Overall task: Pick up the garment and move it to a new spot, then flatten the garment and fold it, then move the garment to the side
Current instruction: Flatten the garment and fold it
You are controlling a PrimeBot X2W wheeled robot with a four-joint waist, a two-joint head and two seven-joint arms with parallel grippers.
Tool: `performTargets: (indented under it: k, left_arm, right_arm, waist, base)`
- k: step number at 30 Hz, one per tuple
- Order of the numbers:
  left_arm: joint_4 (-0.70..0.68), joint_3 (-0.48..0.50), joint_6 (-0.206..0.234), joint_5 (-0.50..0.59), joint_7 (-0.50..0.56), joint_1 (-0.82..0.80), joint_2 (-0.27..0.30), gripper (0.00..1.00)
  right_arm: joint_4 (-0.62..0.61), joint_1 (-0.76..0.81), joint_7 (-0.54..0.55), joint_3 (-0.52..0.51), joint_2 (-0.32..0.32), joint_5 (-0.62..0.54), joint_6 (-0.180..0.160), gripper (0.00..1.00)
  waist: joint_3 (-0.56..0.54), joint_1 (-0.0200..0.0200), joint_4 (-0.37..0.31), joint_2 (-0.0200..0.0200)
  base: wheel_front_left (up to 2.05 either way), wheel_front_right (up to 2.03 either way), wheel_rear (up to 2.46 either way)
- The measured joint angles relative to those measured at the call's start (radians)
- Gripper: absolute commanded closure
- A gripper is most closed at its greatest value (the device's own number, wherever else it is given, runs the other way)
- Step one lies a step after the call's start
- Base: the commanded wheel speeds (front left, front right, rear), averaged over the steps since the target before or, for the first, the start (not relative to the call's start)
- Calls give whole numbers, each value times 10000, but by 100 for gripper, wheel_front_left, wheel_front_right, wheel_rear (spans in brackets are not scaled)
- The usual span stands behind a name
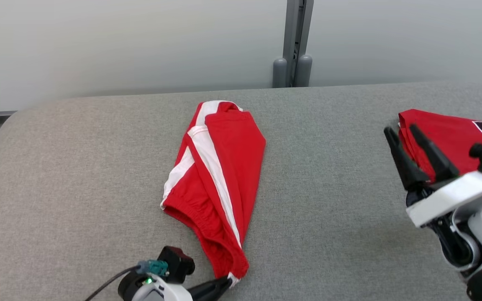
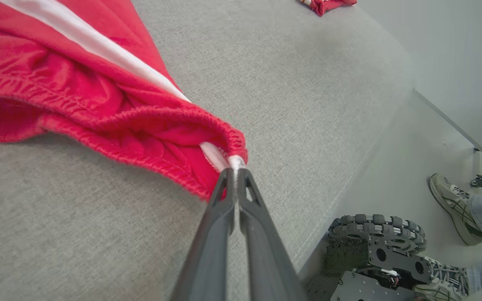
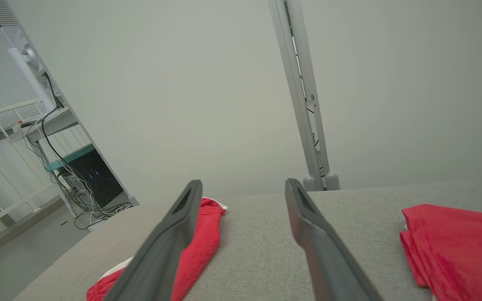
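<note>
Fabric, grey and woven, covered the table [image 1: 57, 167] from side to side. At its near edge, left of the middle, the left gripper [image 1: 227, 282] had its two dark fingers pressed together on the white-tipped corner of the garment [image 1: 220, 175], a pair of red shorts with white side stripes. The left wrist view showed that pinch plainly, with the gathered elastic waistband bunched at the fingertips. The shorts lay folded lengthwise near the table's middle, waistband near and leg end far. Beyond the far edge a grey post [image 1: 293, 42] stood against the pale wall. To the right, the right gripper [image 1: 400, 129] was held over the table, its fingers spread wide with nothing between them. Just behind it, at the right edge, lay a second red garment [image 1: 446, 129] with dark lettering, well apart from the shorts.
</note>
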Motion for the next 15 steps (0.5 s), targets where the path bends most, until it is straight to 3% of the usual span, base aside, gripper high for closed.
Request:
performTargets:
  k: [11,12,13,14,15]
  left_arm:
    - [692,217,180,-194,-499,642,-226,100]
    - [702,245,190,-201,-531,685,-244,92]
    - [711,265,232,-245,-566,738,-253,55]
    - [706,280,242,-284,-581,764,-247,3]
    - [665,341,247,-330,-640,774,-234,0]
  right_arm:
    - [313,2220,0,-1758,1141,-1152,0,0]
    - [307,2391,-2,-1852,1252,-1260,0,0]
    - [299,2540,0,-1887,1352,-1373,0,0]
    - [280,2656,-2,-1925,1446,-1488,0,0]
    - [247,2720,0,-1948,1507,-1590,0,0]
  waist:
    - [-135,0,219,0]
    - [-139,0,227,0]
    - [-141,0,229,0]
    - [-139,0,225,0]
    - [-133,0,219,0]
  base:
    - [0,0,0]
    - [0,0,0]
    - [0,0,0]
    - [0,0,0]
    - [0,0,0]
